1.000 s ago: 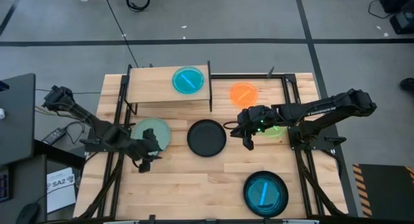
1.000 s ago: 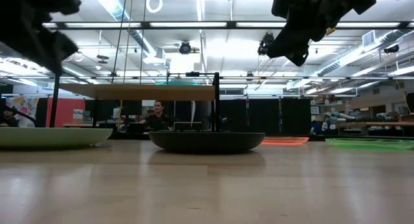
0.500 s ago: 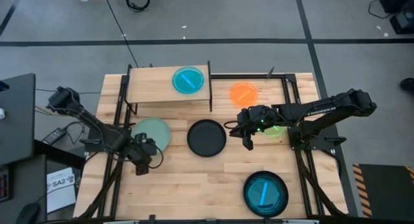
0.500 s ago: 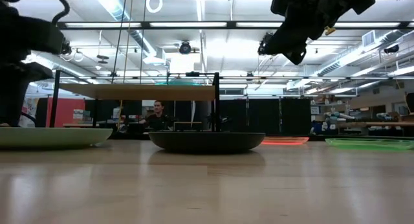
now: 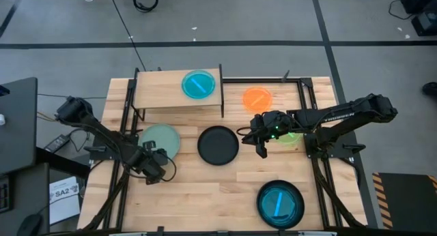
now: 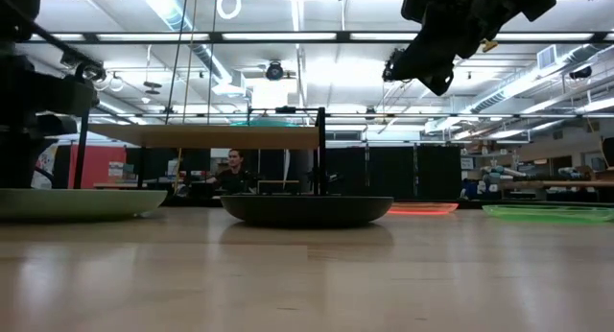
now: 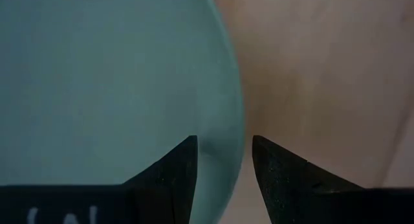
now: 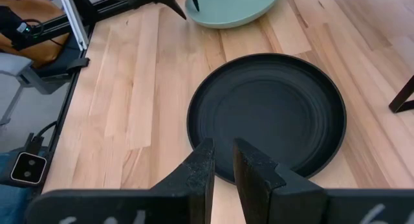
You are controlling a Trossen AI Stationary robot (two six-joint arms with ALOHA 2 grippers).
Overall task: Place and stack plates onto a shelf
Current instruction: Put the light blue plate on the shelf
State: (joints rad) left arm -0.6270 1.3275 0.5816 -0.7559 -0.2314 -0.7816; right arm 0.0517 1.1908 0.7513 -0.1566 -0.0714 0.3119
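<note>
A pale mint plate [image 5: 159,139] lies flat on the table left of a black plate [image 5: 218,144]. My left gripper [image 5: 158,165] is low at the mint plate's near edge and open. In the left wrist view its fingers [image 7: 223,149] stand on either side of the rim. My right gripper [image 5: 260,148] hovers high between the black plate [image 8: 266,115] and a green plate [image 5: 292,136], open by a narrow gap and holding nothing. The shelf [image 5: 164,90] carries a blue plate [image 5: 198,84]. An orange plate [image 5: 257,98] lies on the table. My left gripper comes from above, pointing down, with one finger [image 7: 181,160] over the mint plate and the other outside its rim [image 7: 235,114]. I cannot tell whether either finger touches the plate, which lies flat on the table.
A black plate with a blue plate on it [image 5: 280,202] sits near the table's near right corner. Black metal frame rails run along both sides of the table. Bare wood lies between the near edge and the middle plates. A person shows in the room behind the shelf [image 6: 231,171].
My left gripper has come down from high above the table to the mint plate's near edge, shifting slightly toward the near side. The right arm and all the plates have kept still.
</note>
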